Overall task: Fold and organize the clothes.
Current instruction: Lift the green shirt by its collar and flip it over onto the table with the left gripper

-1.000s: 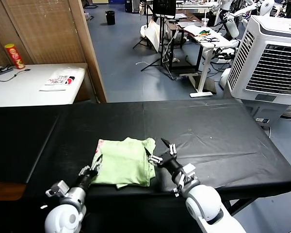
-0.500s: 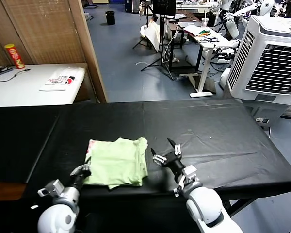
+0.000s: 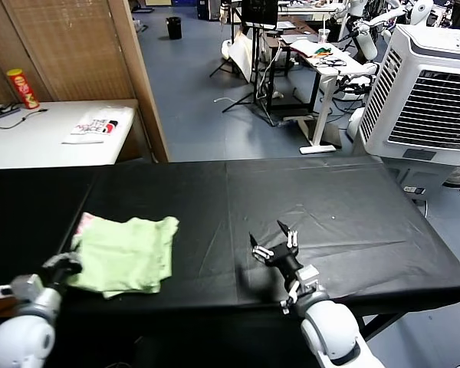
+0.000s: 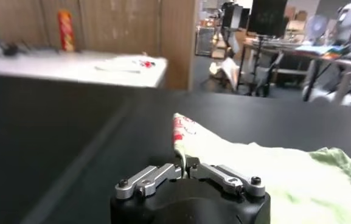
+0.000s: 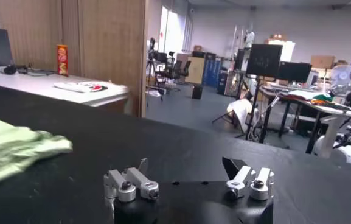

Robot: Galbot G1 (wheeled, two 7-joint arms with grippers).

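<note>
A: How is the folded polo shirt [image 3: 126,244] held?
B: Its edge is pinched in the closed left end effector [image 4: 184,168], near the table's [image 3: 330,199] left front edge.
A: What remains?
B: Final placement is judged outstanding; the right end effector [image 3: 274,239] is spread wide, empty.

Both arms end in rounded white shells. The left gripper [image 4: 187,165] and right gripper [image 3: 274,239] have black bodies, silver linkage bars with dark screws, and slim black fingers.
</note>
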